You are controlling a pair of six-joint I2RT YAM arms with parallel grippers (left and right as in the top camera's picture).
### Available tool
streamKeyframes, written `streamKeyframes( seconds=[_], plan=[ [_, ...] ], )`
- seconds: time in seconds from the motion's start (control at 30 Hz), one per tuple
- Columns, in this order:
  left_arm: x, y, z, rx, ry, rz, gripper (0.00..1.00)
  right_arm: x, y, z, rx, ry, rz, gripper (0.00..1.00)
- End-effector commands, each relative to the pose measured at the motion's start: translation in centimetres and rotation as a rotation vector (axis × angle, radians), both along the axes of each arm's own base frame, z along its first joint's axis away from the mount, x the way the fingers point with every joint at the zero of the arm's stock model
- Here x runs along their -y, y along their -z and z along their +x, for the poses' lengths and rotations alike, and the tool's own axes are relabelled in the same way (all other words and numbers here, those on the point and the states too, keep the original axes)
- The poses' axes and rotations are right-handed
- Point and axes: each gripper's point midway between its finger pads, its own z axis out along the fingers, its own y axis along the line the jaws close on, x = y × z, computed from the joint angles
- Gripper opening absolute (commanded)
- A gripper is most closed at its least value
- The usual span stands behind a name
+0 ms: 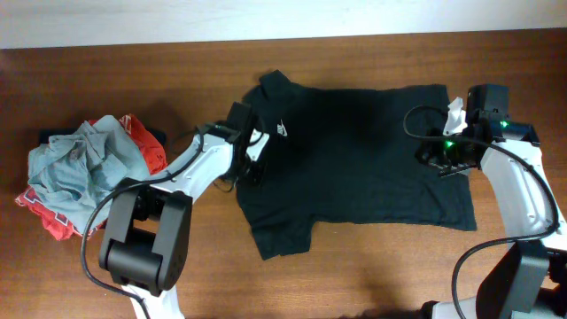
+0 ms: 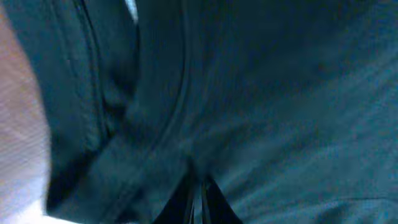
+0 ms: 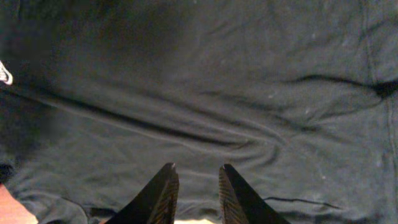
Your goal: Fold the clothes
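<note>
There is one black T-shirt [image 1: 354,151], one heap of other garments [image 1: 84,173], two robot arms [image 1: 190,168] [image 1: 518,177].

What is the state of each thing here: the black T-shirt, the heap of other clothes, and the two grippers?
black T-shirt: spread flat on the table, logo side up, not yet folded.
heap of other clothes: crumpled, unfolded, beside the left arm.
left gripper: fingers shut on a pinch of the black T-shirt.
right gripper: fingers mostly shut, over the shirt's hem end.

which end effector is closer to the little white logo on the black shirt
Left. The left end effector sits on the black T-shirt right beside the white logo. The right end effector is far across the shirt, at its opposite end.
</note>
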Motion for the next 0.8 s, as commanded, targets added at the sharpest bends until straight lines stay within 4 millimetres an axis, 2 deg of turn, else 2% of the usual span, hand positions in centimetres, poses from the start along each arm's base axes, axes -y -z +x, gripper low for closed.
streamKeyframes(
  seconds=[0.0,0.13,0.23,0.4,0.53,0.77],
  plan=[
    [-0.4,2.0,-2.2,-0.078,-0.048,0.0,0.05,-0.1,0.0,0.2,0.004,-0.004,0.007,0.27],
    [-1.3,3.4,-4.3,-0.143,-0.112,0.024,0.02,-0.1,0.0,0.2,0.004,-0.004,0.007,0.27],
    [-2.6,4.2,-5.8,-0.198,-0.22,0.08,0.01,-0.1,0.0,0.2,0.003,-0.004,0.007,0.27],
    [-4.4,4.0,-7.6,-0.276,-0.293,0.132,0.01,-0.1,0.0,0.1,0.0,-0.004,0.007,0.27],
    [-5.3,3.3,-8.3,-0.298,-0.299,0.161,0.01,0.3,0.1,0.3,0.003,0.004,-0.017,0.27],
    [-5.8,2.5,-8.2,-0.275,-0.286,0.183,0.01,0.9,0.5,0.8,0.011,0.013,-0.046,0.27]
  ],
)
